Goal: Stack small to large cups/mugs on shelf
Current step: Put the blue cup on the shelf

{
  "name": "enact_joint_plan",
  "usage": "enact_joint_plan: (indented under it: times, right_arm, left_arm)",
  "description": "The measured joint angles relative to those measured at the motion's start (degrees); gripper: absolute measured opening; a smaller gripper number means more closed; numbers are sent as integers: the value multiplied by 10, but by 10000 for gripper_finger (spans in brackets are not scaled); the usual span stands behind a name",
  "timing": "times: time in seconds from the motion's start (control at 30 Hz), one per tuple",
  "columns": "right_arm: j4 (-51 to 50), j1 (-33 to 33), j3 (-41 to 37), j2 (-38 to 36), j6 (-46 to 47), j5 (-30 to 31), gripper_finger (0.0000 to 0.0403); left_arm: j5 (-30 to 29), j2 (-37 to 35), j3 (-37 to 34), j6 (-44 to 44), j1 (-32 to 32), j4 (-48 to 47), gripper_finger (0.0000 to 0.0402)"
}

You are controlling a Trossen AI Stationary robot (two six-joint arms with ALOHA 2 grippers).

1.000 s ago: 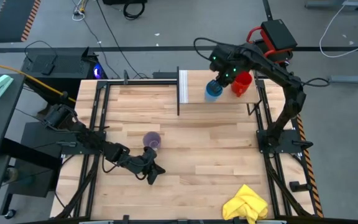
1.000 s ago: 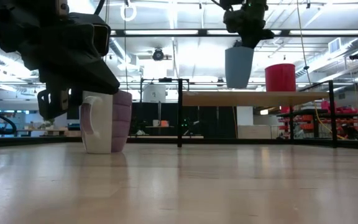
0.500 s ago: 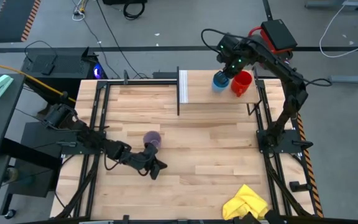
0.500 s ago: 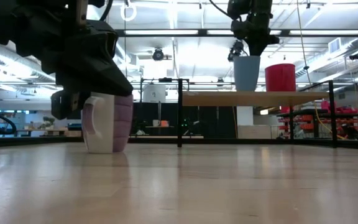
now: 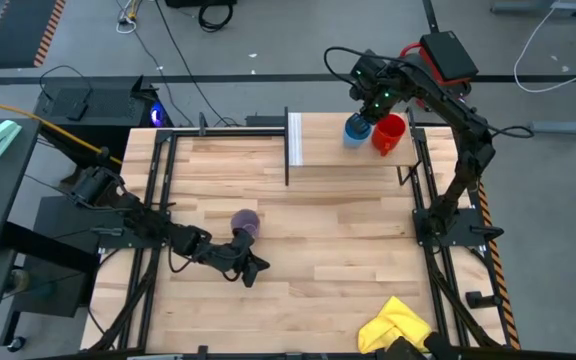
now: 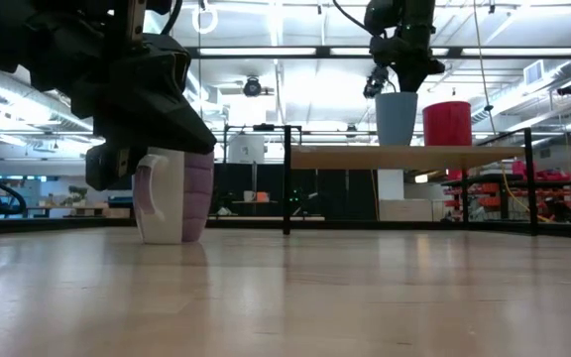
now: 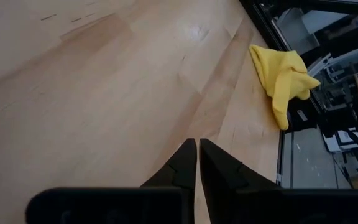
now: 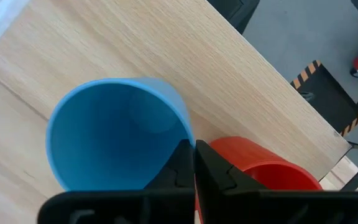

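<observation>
The blue cup (image 5: pixel 355 130) stands upright on the shelf (image 5: pixel 318 142), close beside the red mug (image 5: pixel 390 135), which rests on its base there. My right gripper (image 8: pixel 194 149) is above the blue cup, shut on it. The purple mug (image 5: pixel 245 225) stands on its base on the tabletop, its pale handle (image 6: pixel 145 198) facing the table's left side. My left gripper (image 5: pixel 253 272) is low over the table just near-side of the purple mug, fingers shut (image 7: pixel 197 146) and touching nothing. My right gripper pinches the blue cup's rim (image 8: pixel 185 134) on the side next to the red mug (image 8: pixel 260 165), one finger inside the cup and one outside. The fingers come from above, pointing down. The cup is upright, its base (image 6: pixel 397 144) at the shelf board.
A yellow cloth (image 5: pixel 396 327) lies near the table's near right corner. A white strip lies flat on the shelf board left of the blue cup. Black frame rails run along the table's left and right sides. Bare tabletop lies between the purple mug and the shelf.
My right gripper carried the blue cup toward the far right of the shelf, up beside the red mug. My left gripper shifted slightly toward the table's right, staying shut.
</observation>
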Motion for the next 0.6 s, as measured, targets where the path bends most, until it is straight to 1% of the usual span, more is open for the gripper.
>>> enact_joint_plan:
  times: [0.3,0.47,0.6]
  right_arm:
    - [2,1,0,17,-12,-2,1]
    - [9,1,0,21,-18,-3,1]
    - [12,1,0,22,-21,-4,10]
  left_arm:
    - [0,0,0,0,0,1,36]
    - [0,0,0,-8,0,1,32]
    - [0,0,0,-12,0,1,28]
